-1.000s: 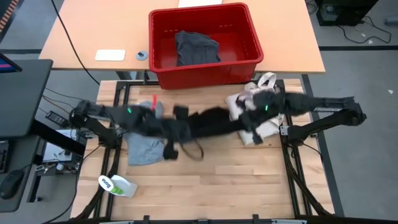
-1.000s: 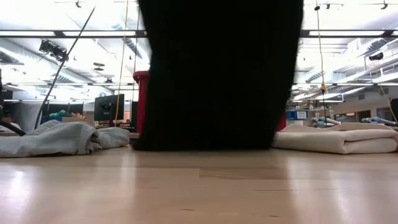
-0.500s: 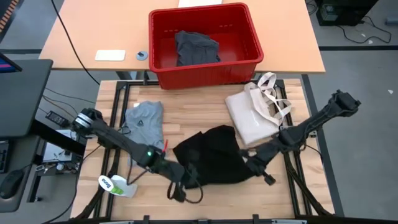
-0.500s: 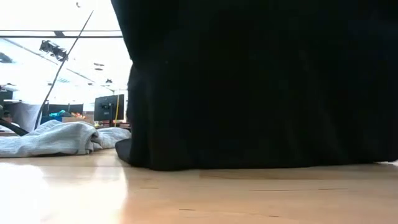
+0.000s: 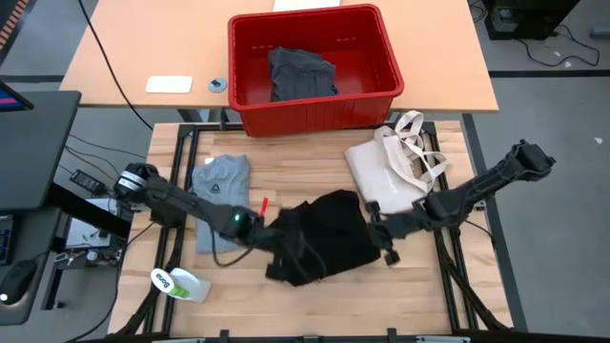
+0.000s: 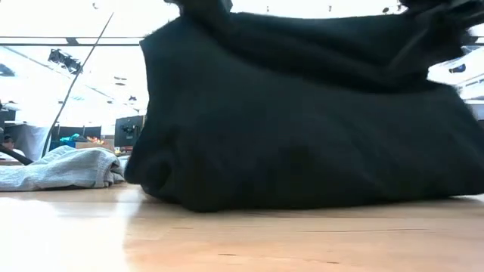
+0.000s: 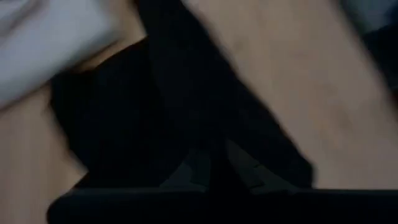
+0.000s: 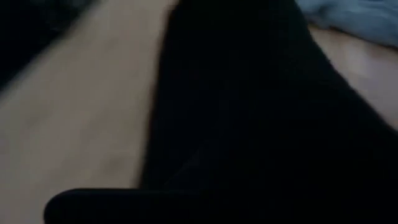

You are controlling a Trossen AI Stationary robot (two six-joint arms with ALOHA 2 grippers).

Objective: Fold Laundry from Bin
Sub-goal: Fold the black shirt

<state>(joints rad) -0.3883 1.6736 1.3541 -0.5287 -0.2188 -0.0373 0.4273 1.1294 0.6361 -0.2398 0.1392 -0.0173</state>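
High view: large black garment (image 5: 324, 238) held up between both end effectors, its lower part at the wooden tabletop (image 5: 315, 300) at lower centre. Left end effector (image 5: 276, 250) at the garment's left edge, clenched on black cloth. Right end effector (image 5: 379, 234) at the garment's right edge, also gripping it. Light grey T-shirt (image 5: 217, 189) lying left of the garment, a small mark on its chest. Cream tote bag (image 5: 389, 179) to the upper right of the garment, touching it or nearly so. Red bin (image 5: 313, 67) at top centre on a separate tan tabletop, a dark grey garment (image 5: 301, 74) inside. White bottle with a green label (image 5: 179, 284) at lower left.

Low view: black garment (image 6: 302, 128) filling most of the frame, its lower part at the wood; grey T-shirt (image 6: 64, 168) low at far left. Neither end effector clearly separable from the cloth.

Left wrist view: black fabric between the dark fingers (image 7: 249, 177), pale cloth in the upper left corner.

Right wrist view: black fabric across the right of the frame, bare wood at left; own fingers a dark shape along the bottom.

Step in hand, as a judgement: laying out the black garment ahead of folding. Next move likely calls for finding two clean corners or edges and spreading the cloth flat, clear of the tote bag and T-shirt.
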